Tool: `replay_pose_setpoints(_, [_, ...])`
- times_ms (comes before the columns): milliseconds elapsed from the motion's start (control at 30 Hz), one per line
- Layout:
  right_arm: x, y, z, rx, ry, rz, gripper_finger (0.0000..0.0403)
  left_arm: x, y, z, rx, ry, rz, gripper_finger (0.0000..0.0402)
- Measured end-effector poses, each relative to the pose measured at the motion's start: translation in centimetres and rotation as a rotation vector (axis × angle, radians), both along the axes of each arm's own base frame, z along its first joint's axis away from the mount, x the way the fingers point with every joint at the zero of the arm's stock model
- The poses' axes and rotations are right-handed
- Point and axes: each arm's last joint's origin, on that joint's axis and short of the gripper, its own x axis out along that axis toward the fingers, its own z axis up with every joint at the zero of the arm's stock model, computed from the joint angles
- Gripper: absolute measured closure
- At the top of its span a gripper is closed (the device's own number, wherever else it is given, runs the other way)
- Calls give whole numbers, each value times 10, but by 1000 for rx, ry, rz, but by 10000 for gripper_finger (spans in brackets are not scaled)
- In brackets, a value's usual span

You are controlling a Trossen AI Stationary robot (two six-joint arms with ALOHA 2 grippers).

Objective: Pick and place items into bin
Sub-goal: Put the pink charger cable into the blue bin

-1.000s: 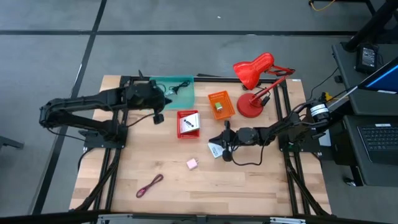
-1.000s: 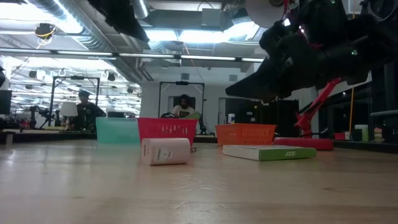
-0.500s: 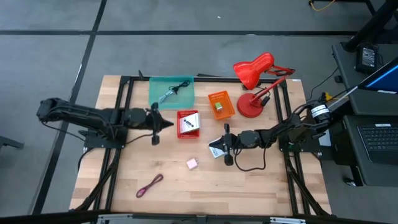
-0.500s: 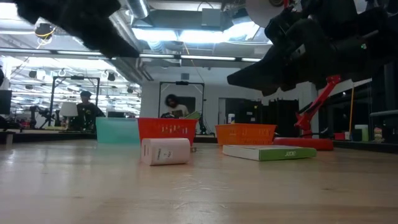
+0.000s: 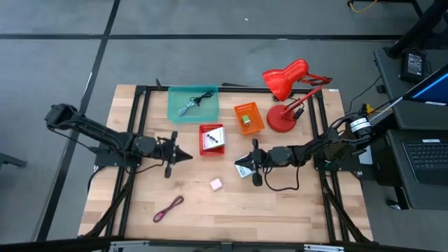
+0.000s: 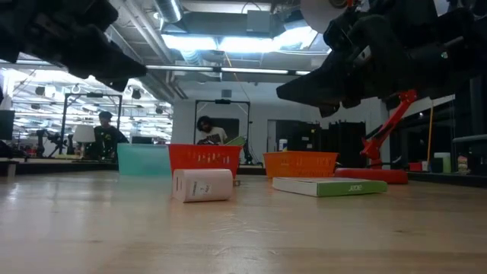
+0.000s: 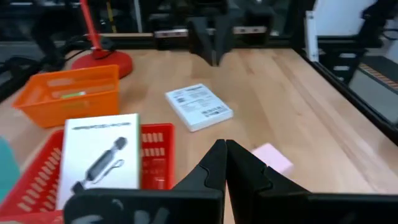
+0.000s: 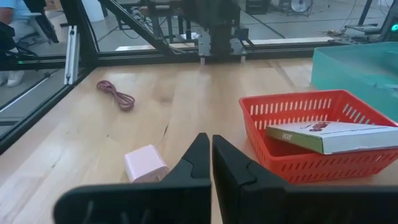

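Retreating from the teal bin [image 5: 193, 103] at upper centre, the left gripper [image 5: 183, 155] now sits lower, mid-left of the high view, fingers pressed together and holding nothing — a second ago it was over that bin, where a black cable [image 5: 203, 96] and a blue-grey cable [image 5: 186, 108] lie; likely a drop just finished, arm free for the next pick. Right gripper [image 5: 246, 164] has barely moved, fingers shut and empty, hovering at frame centre over a white packet [image 5: 243, 169] on the wood; red bin [image 5: 211, 139] holds the other white packet [image 8: 331, 136]; orange bin [image 5: 246, 118] just right of it. Pink cube [image 5: 215, 184] lower centre; maroon cable [image 5: 168, 208] lower left — both loose on the table [image 5: 294, 210], both left to bin. Red lamp [image 5: 285, 94] upper right.
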Motion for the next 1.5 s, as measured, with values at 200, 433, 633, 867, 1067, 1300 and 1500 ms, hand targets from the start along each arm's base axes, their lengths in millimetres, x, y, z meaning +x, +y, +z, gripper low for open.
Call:
replay_pose_setpoints(200, [0,0,0,0,0,0,403,-3,-9,-2,59,-5,-70,399])
replay_pose_setpoints(433, [0,0,0,-1,2,0,403,-4,-17,-1,-15,12,-109,400])
replay_pose_setpoints(633, [0,0,0,-6,3,1,403,6,-36,12,-3,132,-111,400])
replay_pose_setpoints(867, [-1,1,-1,2,12,3,402,20,-62,26,-38,367,-69,399])
replay_pose_setpoints(1067, [-1,1,-1,11,12,1,402,26,-88,46,-80,629,7,400])
replay_pose_setpoints(1300, [-2,1,-5,46,58,-9,402,33,-121,68,-118,832,100,400])
replay_pose_setpoints(1500, [-3,1,-10,68,109,-19,402,33,-147,73,-220,958,131,399])
